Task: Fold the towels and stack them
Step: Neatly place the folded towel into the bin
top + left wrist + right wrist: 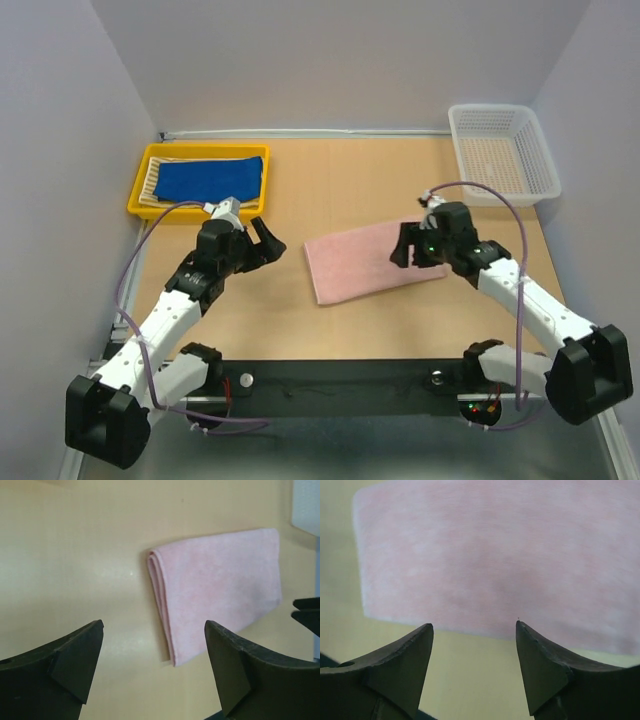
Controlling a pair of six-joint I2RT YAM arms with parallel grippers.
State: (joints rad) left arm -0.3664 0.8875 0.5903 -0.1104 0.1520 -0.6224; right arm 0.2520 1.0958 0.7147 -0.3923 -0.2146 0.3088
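A pale pink towel (pixel 365 262) lies folded into a long rectangle on the table's middle. The left wrist view shows its layered fold edge (pixel 220 590). My left gripper (pixel 270 243) hovers open just left of it, nothing between its fingers (pixel 154 627). My right gripper (pixel 408 255) is open above the towel's right end, its tips over the near edge of the pink cloth (pixel 495 555) and bare table between them (pixel 474 626). A folded royal blue towel (pixel 210 180) rests on a striped yellow-and-cream towel (pixel 152 180) inside the yellow tray (pixel 135 205).
A white mesh basket (pixel 503 150) stands at the back right corner. The yellow tray sits at the back left, close behind my left wrist. Walls close in the table on three sides. The arm bases and a black rail (pixel 340 375) run along the near edge.
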